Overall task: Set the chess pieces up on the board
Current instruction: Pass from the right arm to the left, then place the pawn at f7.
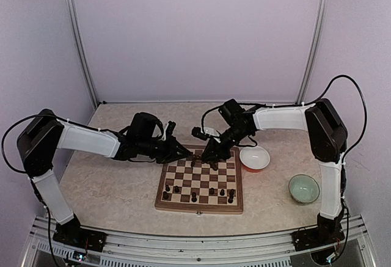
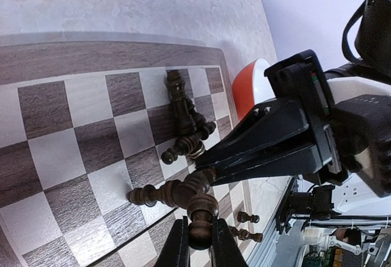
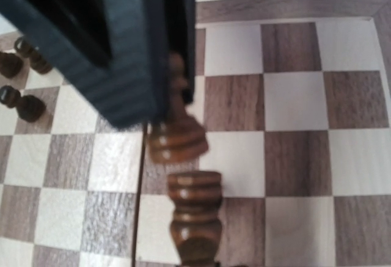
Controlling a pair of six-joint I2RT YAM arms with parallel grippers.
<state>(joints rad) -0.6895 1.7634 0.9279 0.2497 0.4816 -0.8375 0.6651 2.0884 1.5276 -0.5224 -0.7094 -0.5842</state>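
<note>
The board [image 1: 160, 201] is laid flat on the tabletop [image 1: 104, 181], in the middle, between the two arms. At its far left part the left claw [image 1: 185, 153] is held low over the squares. It is clenched on a dark chess piece [image 2: 202, 215], which is pinched between the two black fingers [image 2: 178, 252]. That piece is held clear of the board.

Just to the right, the right claw [image 1: 206, 157] is clenched too. The thin top of another chess piece [image 3: 177, 134] is squeezed in it, and the wide bottom is pointed away from the claw. The two held pieces are seen right beside each other.

A few more chess pieces [image 2: 183, 117] are seen lying on their sides on the far squares near both claws. Other chess pieces [image 1: 193, 197] are stood up along the near rows of the board.

A white bowl [image 1: 255, 157] with a red outside is set just beside the far right corner of the board. A green bowl [image 1: 303, 189] is placed farther right, well apart from the board.
</note>
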